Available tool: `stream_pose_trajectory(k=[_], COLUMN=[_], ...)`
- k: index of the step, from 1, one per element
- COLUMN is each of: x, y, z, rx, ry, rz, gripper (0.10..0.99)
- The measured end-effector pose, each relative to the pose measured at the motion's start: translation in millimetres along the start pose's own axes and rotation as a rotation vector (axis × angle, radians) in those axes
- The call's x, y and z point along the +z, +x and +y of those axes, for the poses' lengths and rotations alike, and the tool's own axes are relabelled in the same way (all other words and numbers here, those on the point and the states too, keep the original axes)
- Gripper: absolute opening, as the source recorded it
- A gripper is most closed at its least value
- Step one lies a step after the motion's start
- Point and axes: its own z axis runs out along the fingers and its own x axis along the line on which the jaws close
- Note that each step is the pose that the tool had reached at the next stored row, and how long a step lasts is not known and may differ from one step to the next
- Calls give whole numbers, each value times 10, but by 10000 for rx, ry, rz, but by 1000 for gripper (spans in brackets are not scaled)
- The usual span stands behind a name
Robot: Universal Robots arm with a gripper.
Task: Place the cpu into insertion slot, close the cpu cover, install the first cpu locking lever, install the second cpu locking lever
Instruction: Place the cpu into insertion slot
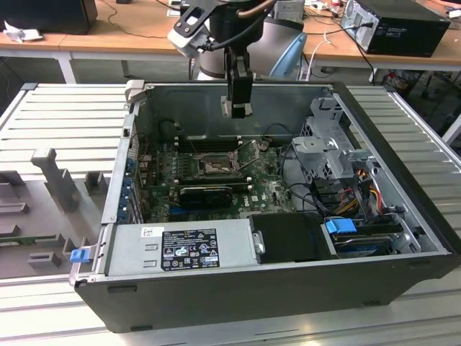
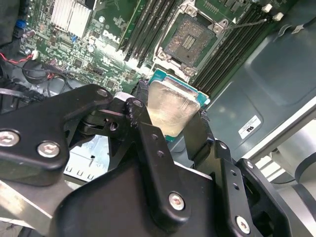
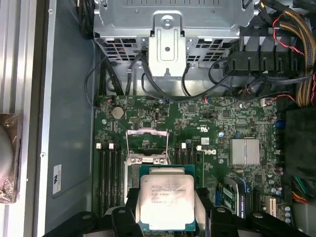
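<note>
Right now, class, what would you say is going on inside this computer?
The robot arm's gripper holds the cpu between its jaws, above the motherboard inside the open computer case. The insertion slot lies uncovered and empty, its contact field exposed. The cpu is not yet seated.

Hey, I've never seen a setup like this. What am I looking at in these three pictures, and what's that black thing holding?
A robot arm is working inside an open computer case. The exterior view is taken from a camera off the arm. In it the gripper hangs above the green motherboard. Both wrist views come from cameras riding on the arm, looking past its black fingers. Clamped between them is the cpu, a small square chip with a silver face. On the board, the insertion slot lies uncovered and empty.
</note>
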Motion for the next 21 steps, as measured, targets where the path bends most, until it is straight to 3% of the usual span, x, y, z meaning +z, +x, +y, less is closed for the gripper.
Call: stream_pose_trajectory(k=[3,7,12,15,21], x=[24,92,169,237,290], y=[5,4,3,1,0], z=[-3,-11,-18,-24,-29], rx=[307,324,331,331,331], ry=[-6,-7,-3,-2,1], rz=[-26,-26,59,59,59], gripper=[529,529,529,529,529])
